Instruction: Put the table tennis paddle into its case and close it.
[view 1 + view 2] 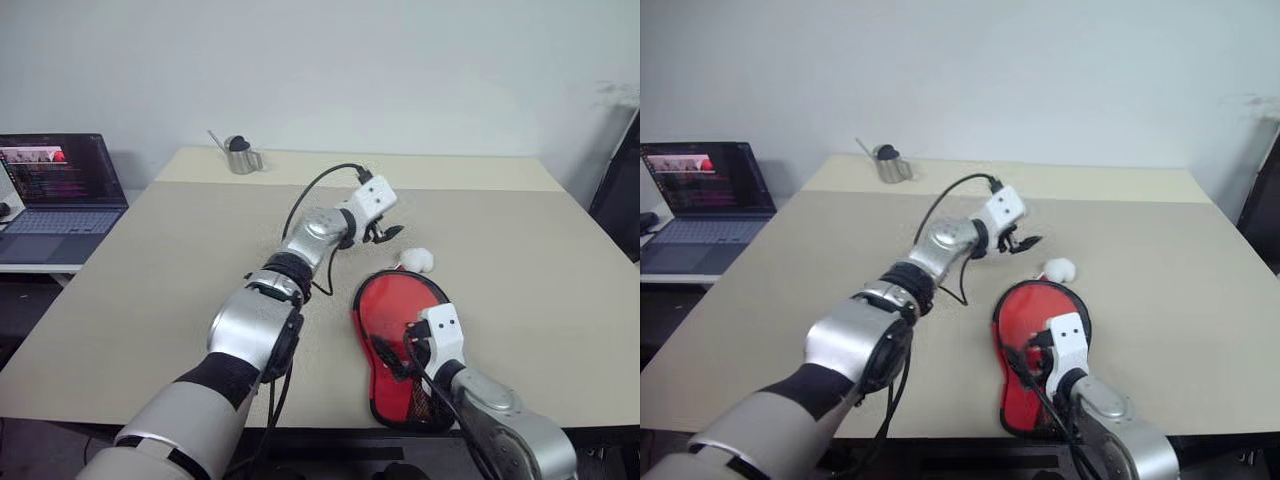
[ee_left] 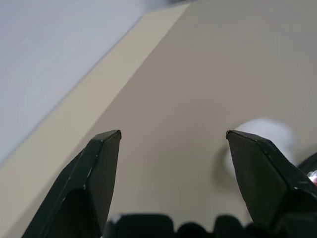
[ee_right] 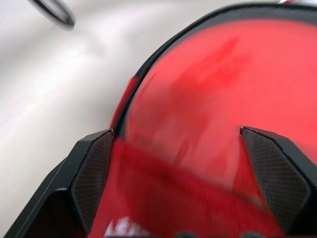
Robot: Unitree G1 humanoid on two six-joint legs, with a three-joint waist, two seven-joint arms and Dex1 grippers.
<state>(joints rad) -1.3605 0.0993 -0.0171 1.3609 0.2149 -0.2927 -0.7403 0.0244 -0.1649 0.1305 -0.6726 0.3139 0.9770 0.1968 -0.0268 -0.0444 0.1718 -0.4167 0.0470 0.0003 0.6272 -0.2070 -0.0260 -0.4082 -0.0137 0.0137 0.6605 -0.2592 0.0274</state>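
Observation:
The case point(image 1: 392, 408) lies near the table's front edge at right of centre, with a black rim and a red fabric fold point(image 3: 163, 198) at its near end. A glossy round red face, seemingly the table tennis paddle point(image 1: 395, 298), rests inside the rim; its handle is hidden. My right gripper point(image 1: 398, 350) hovers open over the near part of the case, fingers point(image 3: 91, 168) straddling the red surface without gripping it. My left gripper point(image 1: 385, 236) is raised beyond the case, open and holding nothing, fingers point(image 2: 101, 168) spread over bare table.
A white ball point(image 1: 418, 260) sits just past the case's far end. A metal cup point(image 1: 241, 157) stands at the table's back left. An open laptop point(image 1: 60, 195) rests on a lower surface left of the table point(image 1: 160, 270).

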